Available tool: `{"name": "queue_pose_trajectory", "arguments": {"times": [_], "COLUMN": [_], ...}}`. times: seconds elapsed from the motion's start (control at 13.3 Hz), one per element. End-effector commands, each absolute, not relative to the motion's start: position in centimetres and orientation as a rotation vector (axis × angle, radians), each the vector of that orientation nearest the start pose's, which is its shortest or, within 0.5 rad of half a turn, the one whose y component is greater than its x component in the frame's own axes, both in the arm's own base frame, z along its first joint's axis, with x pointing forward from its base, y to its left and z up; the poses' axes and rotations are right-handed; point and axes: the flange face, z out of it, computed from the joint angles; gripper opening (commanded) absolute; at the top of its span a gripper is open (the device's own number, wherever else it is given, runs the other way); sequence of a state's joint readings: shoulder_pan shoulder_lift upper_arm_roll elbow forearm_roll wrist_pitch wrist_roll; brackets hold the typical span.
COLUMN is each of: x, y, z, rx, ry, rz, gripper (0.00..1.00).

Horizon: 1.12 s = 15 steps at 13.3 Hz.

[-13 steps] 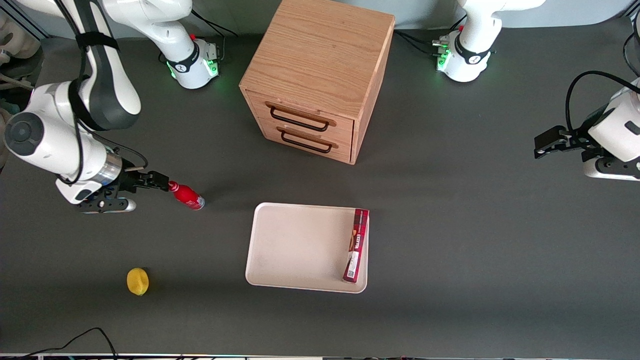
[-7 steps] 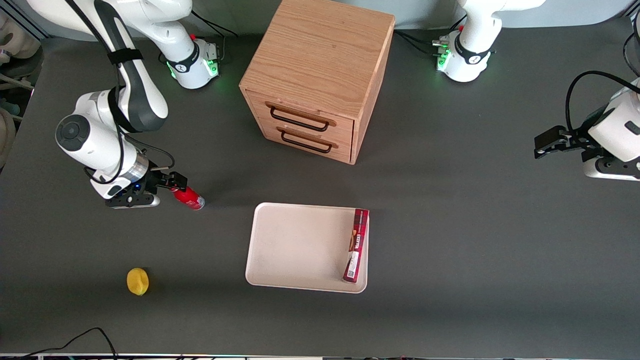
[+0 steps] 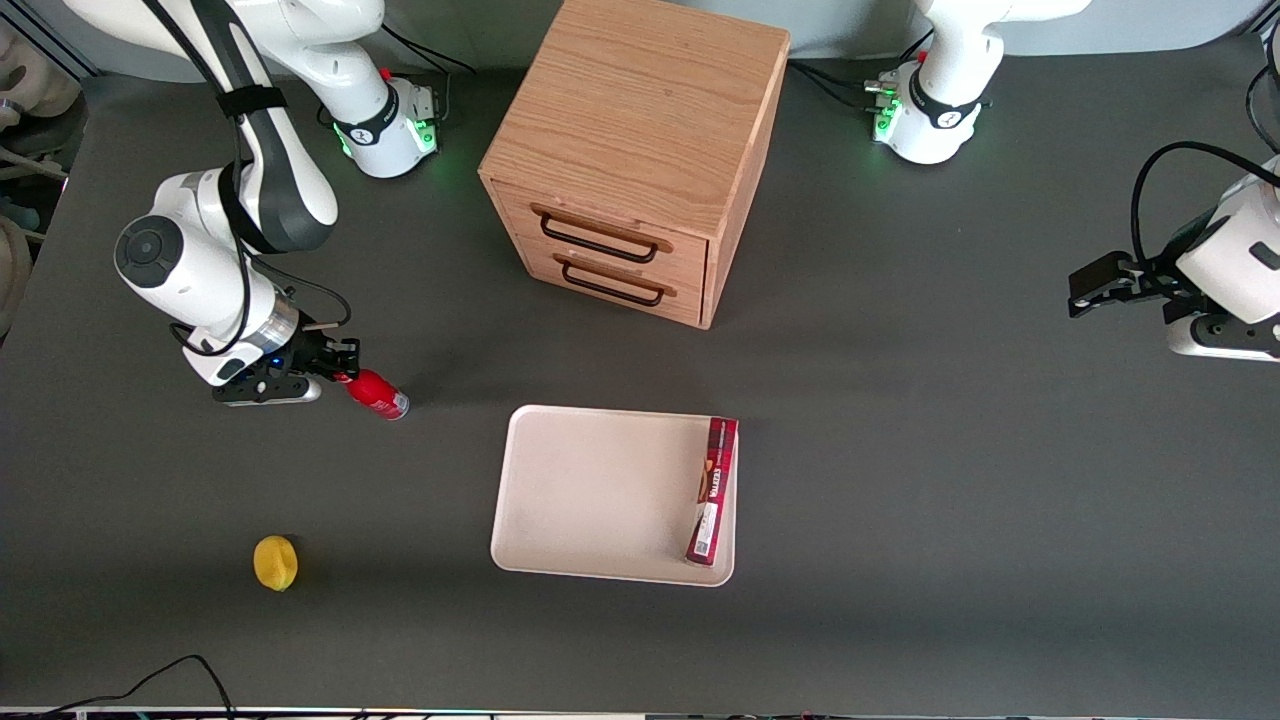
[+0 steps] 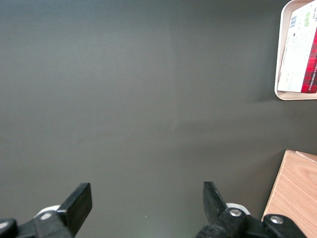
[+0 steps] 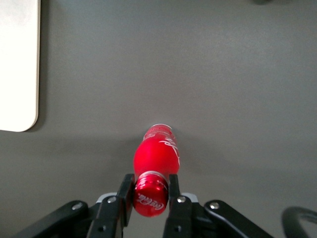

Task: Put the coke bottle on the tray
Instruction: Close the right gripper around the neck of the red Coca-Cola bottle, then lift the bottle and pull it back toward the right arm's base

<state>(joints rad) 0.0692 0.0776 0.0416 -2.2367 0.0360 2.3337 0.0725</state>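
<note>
At this moment I had the gripper (image 3: 343, 368) low over the table (image 3: 900, 500), toward the working arm's end, and its two fingers (image 5: 125, 196) were pinching the red cap of the coke bottle (image 3: 377, 394). In the right wrist view I saw the cap sitting between both pads, which touched it on each side, while the red body with the white lettering reached away from the gripper (image 5: 148, 197) down to the table. The coke bottle (image 5: 155, 158) stood upright on its silvery base on the dark table surface, so it was not on the tray (image 3: 600, 495). The tray lay apart from the bottle, nearer to the front camera and more toward the middle of the table; only its rounded corner (image 5: 20, 64) appeared in the wrist view. On the tray, along the edge toward the parked arm's end, a flat dark-red box (image 3: 712, 492) was lying. A wooden cabinet (image 3: 640, 150) with two drawers stood farther from the front camera than the tray. A yellow lemon (image 3: 274, 562) rested on the table, nearer to the front camera than the bottle and well apart from it.
</note>
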Motion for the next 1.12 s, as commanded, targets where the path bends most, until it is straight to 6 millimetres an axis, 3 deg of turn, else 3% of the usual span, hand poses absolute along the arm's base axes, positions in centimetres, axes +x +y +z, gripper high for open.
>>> {"name": "queue_pose_trajectory", "arguments": {"times": [0.0, 0.15, 0.22, 0.75, 0.9, 1.05], "x": [52.4, 52.6, 53.1, 55.9, 57.8, 59.9], "y": [6.5, 6.3, 5.8, 5.0, 4.7, 5.9], "z": [34.8, 37.0, 39.2, 57.9, 59.7, 59.5], "rx": [-3.101, -3.098, -3.099, -3.100, -3.115, -3.129], "ry": [-0.016, -0.006, 0.014, 0.012, 0.014, 0.103], "rz": [-0.053, -0.074, -0.042, 0.093, 0.137, 0.135], "gripper": [0.00, 0.00, 0.00, 0.00, 0.00, 0.00]}}
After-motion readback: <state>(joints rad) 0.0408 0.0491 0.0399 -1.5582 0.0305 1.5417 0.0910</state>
